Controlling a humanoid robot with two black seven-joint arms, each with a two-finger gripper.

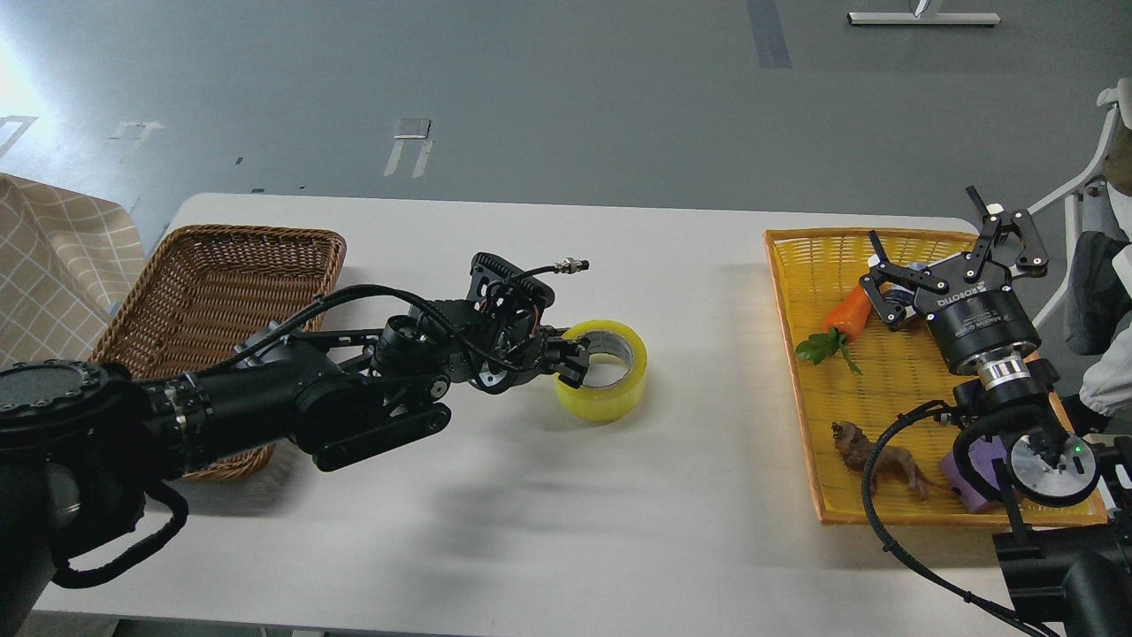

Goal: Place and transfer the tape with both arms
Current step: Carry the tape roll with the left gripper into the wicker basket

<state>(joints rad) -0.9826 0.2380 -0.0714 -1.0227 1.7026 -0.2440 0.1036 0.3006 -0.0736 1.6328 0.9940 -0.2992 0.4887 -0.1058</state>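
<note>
The tape (610, 398), a wide yellow roll with a grey-white core, sits at the middle of the white table (548, 513). My left gripper (570, 358) reaches in from the left and is shut on the roll's left wall, one finger inside the core and one outside. My right gripper (929, 226) is open and empty. It points up and away above the far part of the yellow tray (796, 354), well to the right of the tape.
A brown wicker basket (221, 265) stands at the left under my left arm. The yellow tray holds a toy carrot (849, 310), a green leaf (822, 347), a lion figure (884, 460) and a purple block (968, 469). A checked cloth (53, 257) lies at far left.
</note>
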